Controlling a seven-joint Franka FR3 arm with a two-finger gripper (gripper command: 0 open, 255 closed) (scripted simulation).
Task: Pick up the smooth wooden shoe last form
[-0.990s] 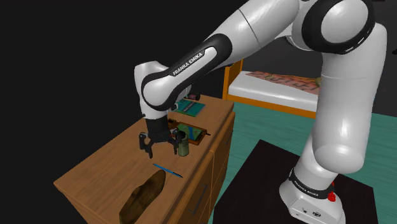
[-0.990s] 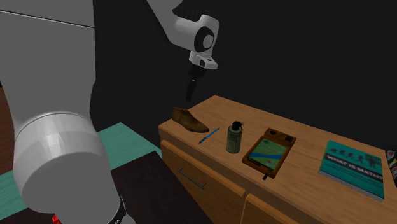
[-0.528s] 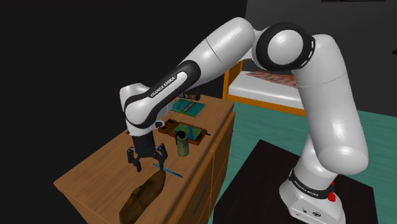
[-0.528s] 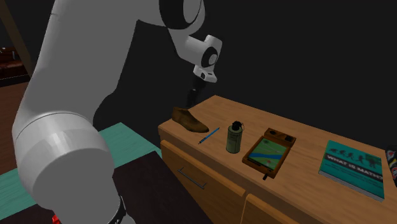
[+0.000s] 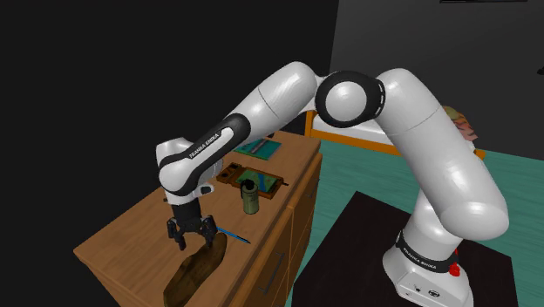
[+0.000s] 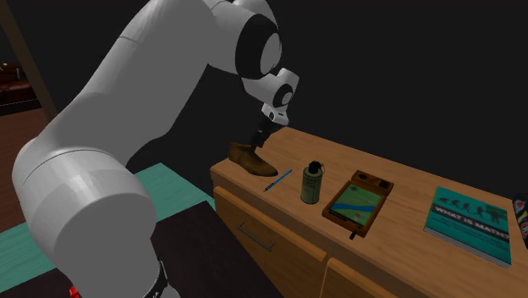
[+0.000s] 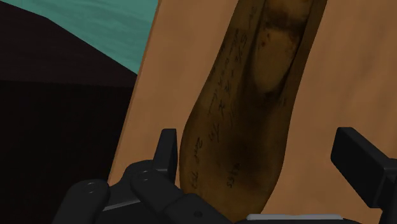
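Just above a dark brown, smooth wooden shoe last (image 5: 197, 266) (image 6: 251, 158) (image 7: 254, 95), the white robot arm (image 5: 261, 103) (image 6: 169, 85) holds its black jaws released and spread wide. In the wrist view one jaw stands on each side of the form, with the wood between them ungripped. The last lies flat at one end of a light brown wooden dresser worktop (image 5: 131, 228) (image 6: 406, 173), close to its front edge, at about 7 o'clock in the shoulder view. In the second exterior view a slim blue pen (image 6: 277, 179) (image 5: 231, 234) rests just beside the last at its 4 o'clock. A small upright green bottle (image 6: 311, 183) (image 5: 250, 194) stands at the pen's 3 o'clock, and a flat wooden tray with a teal map face (image 6: 360, 203) (image 5: 266, 181) lies next to it. A teal book (image 6: 470, 222) (image 5: 260, 146) lies farther along, well apart from the last. Between 2 and 3 o'clock in the shoulder view stands an orange-framed bed (image 5: 366, 122) on a teal floor (image 5: 366, 174).
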